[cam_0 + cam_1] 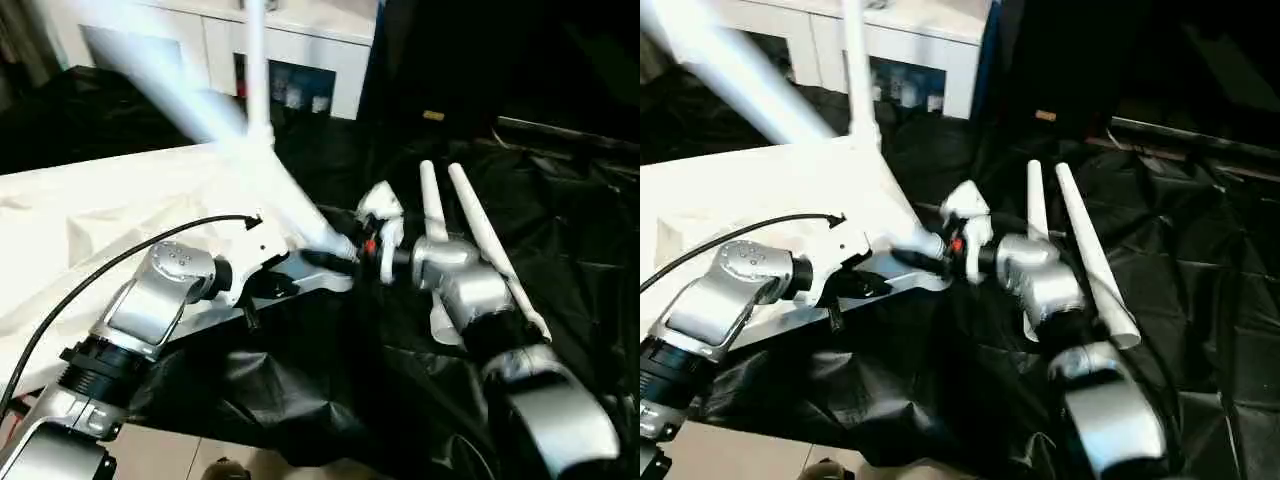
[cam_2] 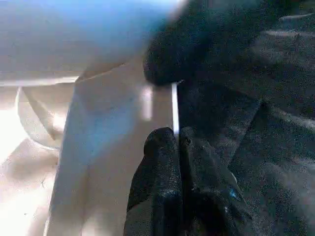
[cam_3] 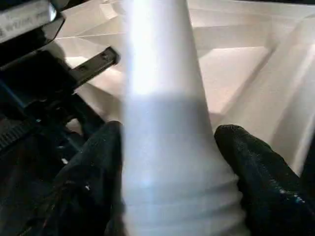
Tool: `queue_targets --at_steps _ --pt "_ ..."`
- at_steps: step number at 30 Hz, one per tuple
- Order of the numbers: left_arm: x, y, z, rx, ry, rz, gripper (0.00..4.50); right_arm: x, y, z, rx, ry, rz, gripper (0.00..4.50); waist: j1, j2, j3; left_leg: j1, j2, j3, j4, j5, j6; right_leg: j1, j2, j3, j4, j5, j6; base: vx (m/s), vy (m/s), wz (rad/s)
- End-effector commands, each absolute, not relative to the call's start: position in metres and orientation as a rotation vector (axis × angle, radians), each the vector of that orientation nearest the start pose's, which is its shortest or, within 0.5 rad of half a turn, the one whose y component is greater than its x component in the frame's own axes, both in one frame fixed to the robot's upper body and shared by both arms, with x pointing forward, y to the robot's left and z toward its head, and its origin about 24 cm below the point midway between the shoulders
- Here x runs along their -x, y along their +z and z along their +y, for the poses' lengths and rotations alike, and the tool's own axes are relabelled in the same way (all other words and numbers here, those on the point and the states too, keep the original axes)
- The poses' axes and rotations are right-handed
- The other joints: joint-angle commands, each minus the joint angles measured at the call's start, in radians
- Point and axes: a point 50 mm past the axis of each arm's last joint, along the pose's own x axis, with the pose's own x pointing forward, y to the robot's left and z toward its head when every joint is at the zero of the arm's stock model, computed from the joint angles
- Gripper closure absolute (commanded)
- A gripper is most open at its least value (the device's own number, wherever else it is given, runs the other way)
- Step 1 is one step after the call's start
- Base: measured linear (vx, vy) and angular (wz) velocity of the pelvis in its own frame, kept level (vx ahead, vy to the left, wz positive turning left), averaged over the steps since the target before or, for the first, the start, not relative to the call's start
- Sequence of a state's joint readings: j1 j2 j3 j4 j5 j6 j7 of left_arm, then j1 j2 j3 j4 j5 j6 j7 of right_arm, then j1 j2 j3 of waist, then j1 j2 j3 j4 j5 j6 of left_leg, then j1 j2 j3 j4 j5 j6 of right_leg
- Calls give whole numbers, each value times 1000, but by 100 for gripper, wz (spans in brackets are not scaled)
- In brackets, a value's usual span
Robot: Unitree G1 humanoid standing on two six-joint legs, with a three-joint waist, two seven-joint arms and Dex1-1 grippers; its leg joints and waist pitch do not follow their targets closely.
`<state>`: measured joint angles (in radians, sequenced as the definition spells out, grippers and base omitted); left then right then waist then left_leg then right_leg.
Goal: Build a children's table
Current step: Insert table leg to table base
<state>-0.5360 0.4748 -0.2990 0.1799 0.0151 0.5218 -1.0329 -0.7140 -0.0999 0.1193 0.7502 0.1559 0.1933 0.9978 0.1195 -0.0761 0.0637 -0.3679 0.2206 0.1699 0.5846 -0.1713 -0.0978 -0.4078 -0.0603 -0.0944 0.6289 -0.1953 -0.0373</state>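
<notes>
The children's table lies upside down, its white top [image 1: 110, 200] on a black sheet at the left. One leg [image 1: 255, 70] stands upright in a far corner socket. A second leg [image 1: 200, 110] slants from the upper left down to the near corner. My right gripper [image 3: 167, 142] is shut around that leg's ribbed lower end, one black finger [image 3: 98, 162] on each side. My left gripper [image 2: 172, 140] is shut, its fingertips at the top's thin rim [image 2: 174, 105] beside that corner. Two loose legs [image 1: 432, 200] [image 1: 485, 235] lie past my right wrist.
Black sheeting [image 1: 570, 210] covers the floor to the right and front. A white cabinet [image 1: 300, 55] with glass doors stands behind the table. A black cable [image 1: 120, 260] arcs over my left forearm. Both grippers crowd the same near corner.
</notes>
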Motion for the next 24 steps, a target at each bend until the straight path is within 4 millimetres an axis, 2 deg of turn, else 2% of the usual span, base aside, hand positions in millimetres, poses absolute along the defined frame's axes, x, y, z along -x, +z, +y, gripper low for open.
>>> queue_targets --at_steps 1,2,9,16,17,19,20,21,23,24 --pt "-313 113 127 -491 -1153 357 450 -340 66 -75 -41 1173 294 166 -3 24 -75 16 23 0 -66 -129 -9 65 -87 65 -60 -47 -204 0 0 0" --pt "-314 113 128 -497 -1147 355 450 -340 65 -77 -49 1163 292 171 -2 27 -75 15 22 -1 -66 -125 -9 65 -86 64 -59 -39 -205 0 0 0" --pt "-317 112 133 -531 -1125 342 450 -340 62 -81 -77 1120 286 178 -3 26 -76 14 20 -1 -65 -123 -12 66 -85 64 -57 -33 -202 0 0 0" --pt "-318 121 137 -494 -1088 269 450 -345 70 -81 -154 1064 232 178 -3 29 -79 15 20 -1 -63 -110 -13 68 -85 63 -51 10 -214 0 0 0" --pt "-316 125 139 -440 -1093 256 405 -346 73 -82 -184 1048 217 178 -4 29 -79 15 20 -1 -63 -110 -14 68 -84 63 -51 12 -216 0 0 0" --pt "-313 128 140 -390 -1111 248 394 -346 75 -82 -215 1035 202 178 -3 29 -81 14 21 -1 -61 -107 -14 71 -88 64 -48 22 -228 0 0 0" --pt "-307 132 141 -329 -1143 243 388 -347 77 -84 -246 1016 186 178 -2 31 -78 15 23 -1 -62 -103 -17 68 -86 63 -48 30 -239 0 0 0" --pt "-307 132 141 -321 -1146 243 364 -347 78 -84 -250 1014 185 178 -3 30 -78 14 23 -1 -63 -105 -17 69 -85 63 -48 32 -242 0 0 0" --pt "-303 134 143 -271 -1166 237 357 -347 79 -85 -273 1002 173 178 -6 28 -76 14 19 1 -63 -116 -15 69 -83 62 -50 9 -233 0 0 0" --pt "-301 135 144 -241 -1176 233 355 -347 80 -86 -290 993 166 178 -7 29 -73 16 19 2 -64 -138 -17 68 -84 63 -56 -33 -221 0 0 0"
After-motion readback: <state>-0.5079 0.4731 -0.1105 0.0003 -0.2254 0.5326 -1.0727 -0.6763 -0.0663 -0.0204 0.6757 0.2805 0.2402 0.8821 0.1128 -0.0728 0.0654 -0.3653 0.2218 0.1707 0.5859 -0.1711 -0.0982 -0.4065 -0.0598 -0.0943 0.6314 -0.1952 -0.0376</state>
